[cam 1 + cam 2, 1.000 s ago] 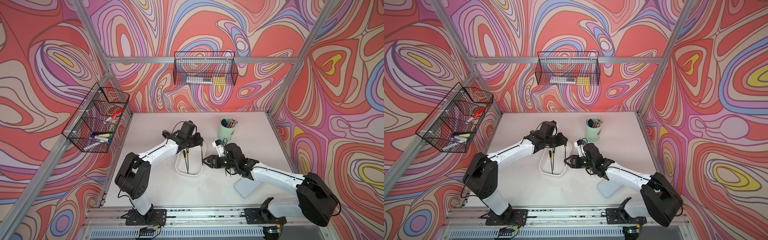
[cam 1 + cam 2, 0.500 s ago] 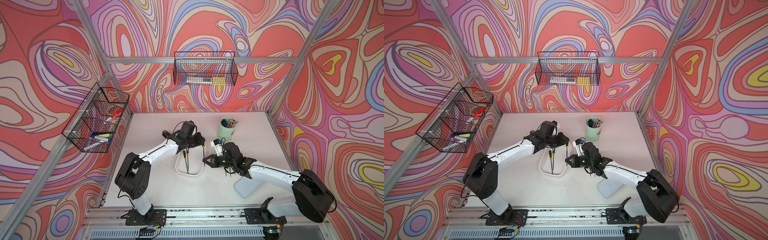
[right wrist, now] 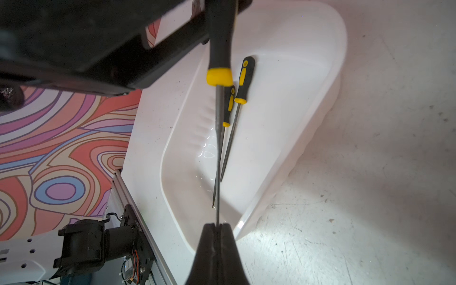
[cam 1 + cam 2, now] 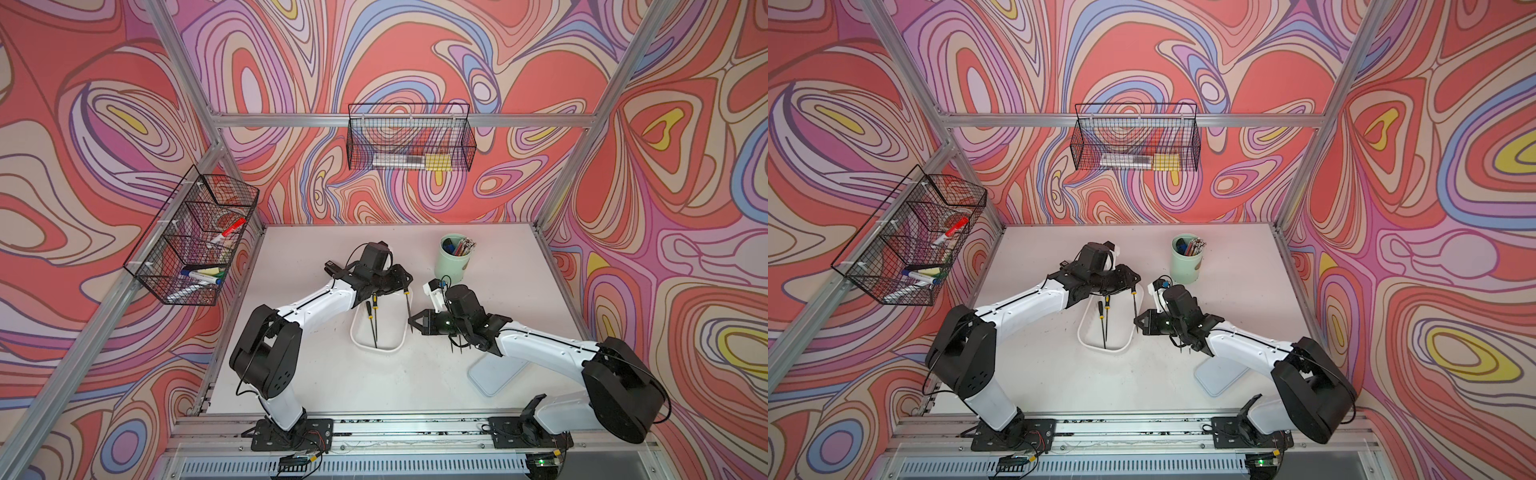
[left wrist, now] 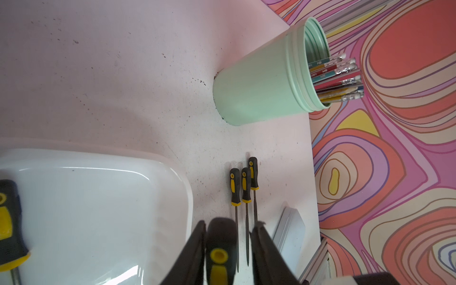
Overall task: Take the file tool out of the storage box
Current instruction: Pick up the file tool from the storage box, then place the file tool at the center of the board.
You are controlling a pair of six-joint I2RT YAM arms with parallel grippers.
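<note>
A file tool [image 3: 217, 148] with a black-and-yellow handle [image 5: 219, 241] hangs above the right rim of the white storage box [image 4: 355, 332] [image 4: 1084, 332]. My right gripper [image 3: 217, 225] [image 4: 413, 326] is shut on the thin metal tip. My left gripper [image 5: 229, 224] [image 4: 401, 282] stands open around the handle. One finger lies against the handle and the other is apart from it. Two more files [image 3: 243, 79] [image 4: 369, 309] lie inside the box. Three files [image 5: 243, 185] lie side by side on the table to the box's right.
A mint cup of pencils [image 4: 453, 259] stands behind the right arm. The pale-blue lid [image 4: 494, 374] lies under the right forearm. Black wire baskets hang on the back wall [image 4: 409, 143] and the left wall [image 4: 191, 241].
My right gripper has moved in toward the box and shut on the file's tip. My left gripper's jaws have opened from the handle.
</note>
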